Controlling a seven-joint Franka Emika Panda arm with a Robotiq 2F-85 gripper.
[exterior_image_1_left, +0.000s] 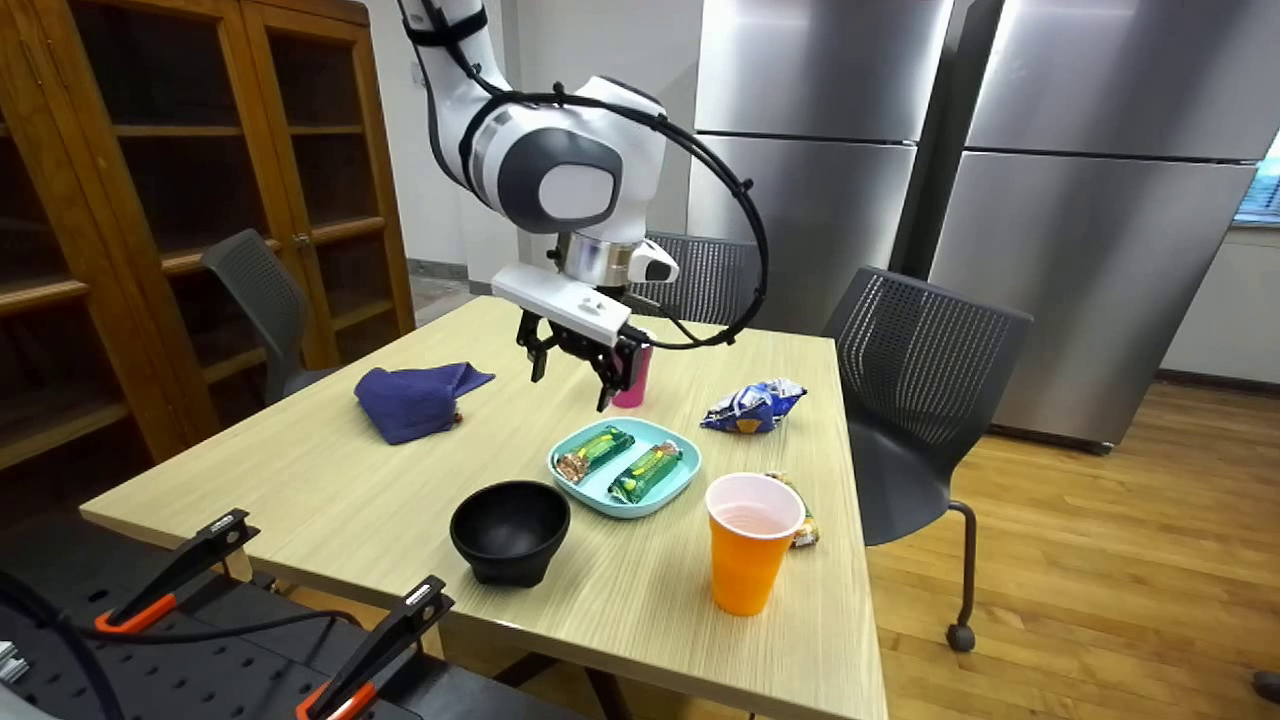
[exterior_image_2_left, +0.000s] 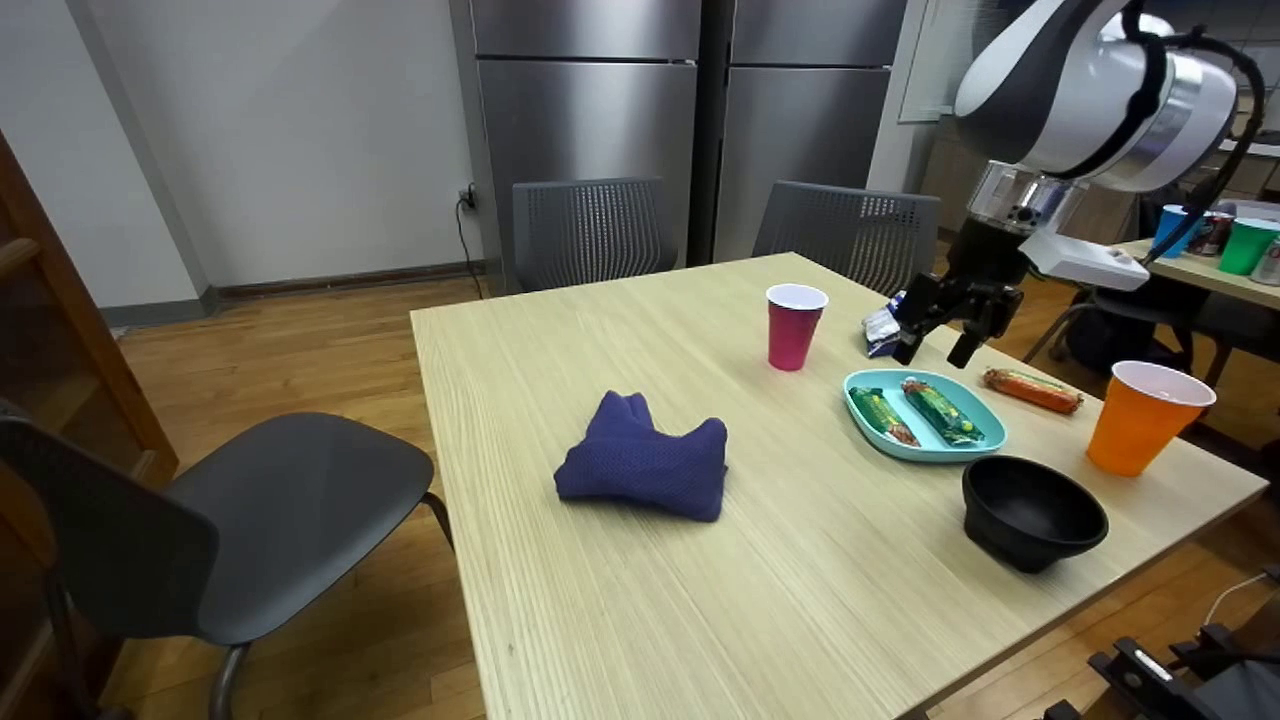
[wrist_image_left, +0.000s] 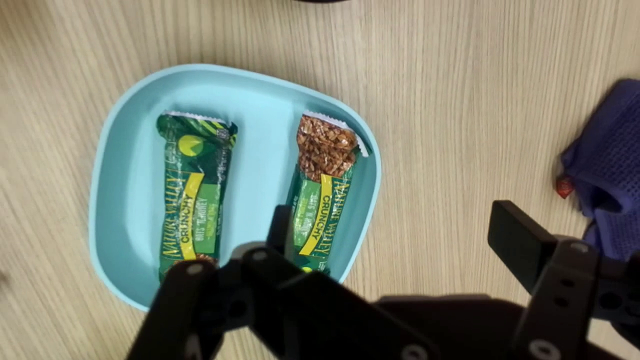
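The table bears everything around the plate, which is turquoise and shallow. The gripper hangs above the plate's edge, fingers wide apart and empty. The towel, dark blue and bunched, lies well apart from the plate. Just beside the plate stands the bowl, its visible inside plain black. The orange cup stands near the plate, pale within; the pink cup stands near the plate too, its bottom hidden. The bag, blue and crumpled, lies near the plate, and so does the packet. In the plate lie the near bar and the far bar, both green-wrapped and lower than the gripper: in the wrist view the near bar shows at one fingertip's inner side, the far bar outside the fingers. The red bit shows at the towel's edge, apart from the plate.
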